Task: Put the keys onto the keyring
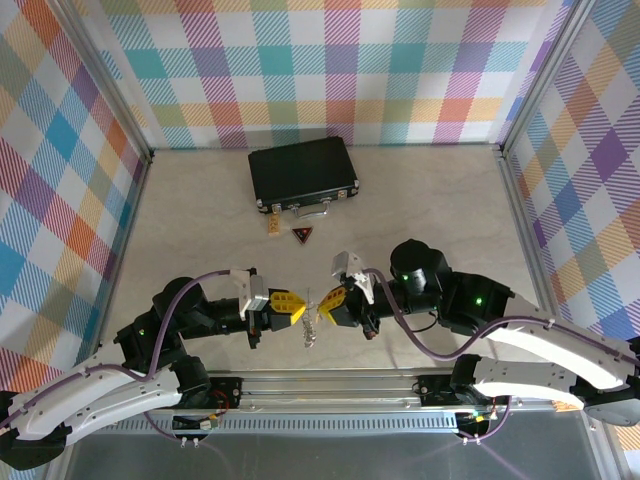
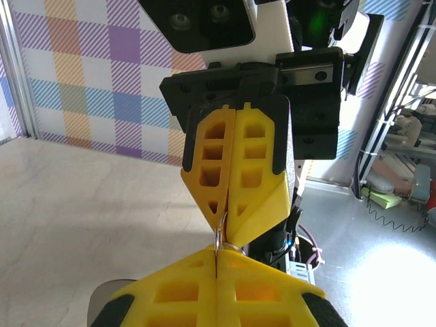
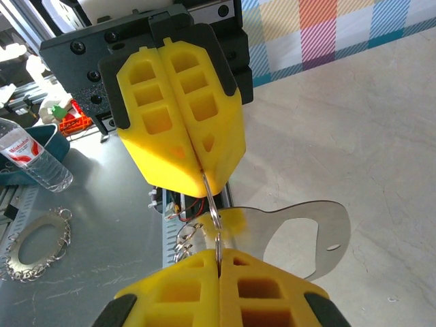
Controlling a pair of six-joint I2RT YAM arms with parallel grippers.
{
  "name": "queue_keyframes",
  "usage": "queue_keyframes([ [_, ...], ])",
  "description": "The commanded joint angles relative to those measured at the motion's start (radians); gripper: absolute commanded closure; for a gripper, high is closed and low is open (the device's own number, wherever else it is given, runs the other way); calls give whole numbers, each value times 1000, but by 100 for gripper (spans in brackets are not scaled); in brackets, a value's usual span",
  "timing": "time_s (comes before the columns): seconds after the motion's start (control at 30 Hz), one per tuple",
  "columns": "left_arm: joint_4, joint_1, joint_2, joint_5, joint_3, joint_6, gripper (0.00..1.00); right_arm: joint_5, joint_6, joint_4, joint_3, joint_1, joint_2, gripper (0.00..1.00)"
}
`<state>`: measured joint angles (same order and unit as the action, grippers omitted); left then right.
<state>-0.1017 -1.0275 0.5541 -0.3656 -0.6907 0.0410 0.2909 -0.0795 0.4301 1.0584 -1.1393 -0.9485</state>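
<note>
Both grippers meet above the near middle of the table, each shut on the keyring (image 1: 312,326), a thin silvery loop stretched between them. In the top view my left gripper (image 1: 298,312) faces my right gripper (image 1: 328,302) tip to tip. The left wrist view shows my left gripper (image 2: 218,255) pinching the ring (image 2: 224,235), with the right one's yellow fingers (image 2: 235,170) above. The right wrist view has my right gripper (image 3: 218,253) clamped on the ring (image 3: 215,214); a flat silver plate (image 3: 306,221) and small chain links (image 3: 185,238) hang from it. The key (image 1: 273,230) lies near the case.
A black case (image 1: 303,172) with a silver handle lies at the back middle. A dark triangular tag (image 1: 302,236) rests just in front of it, beside the key. Checked walls close the table on three sides. A metal rail (image 1: 330,385) runs along the near edge.
</note>
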Motion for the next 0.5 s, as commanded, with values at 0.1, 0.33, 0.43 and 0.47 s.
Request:
queue_keyframes([
  [0.1, 37, -8, -8, -15, 2, 5, 100, 34, -5, -48, 3, -4, -17, 100],
  [0.33, 33, -9, -5, -16, 2, 4, 100, 27, -10, -64, -6, -4, -10, 100],
  [0.43, 34, -9, -3, -18, 3, 6, 100, 30, -9, -65, -7, -4, -10, 100],
  [0.47, 33, -8, -1, -18, 3, 6, 100, 31, -9, -67, -8, -4, -8, 100],
])
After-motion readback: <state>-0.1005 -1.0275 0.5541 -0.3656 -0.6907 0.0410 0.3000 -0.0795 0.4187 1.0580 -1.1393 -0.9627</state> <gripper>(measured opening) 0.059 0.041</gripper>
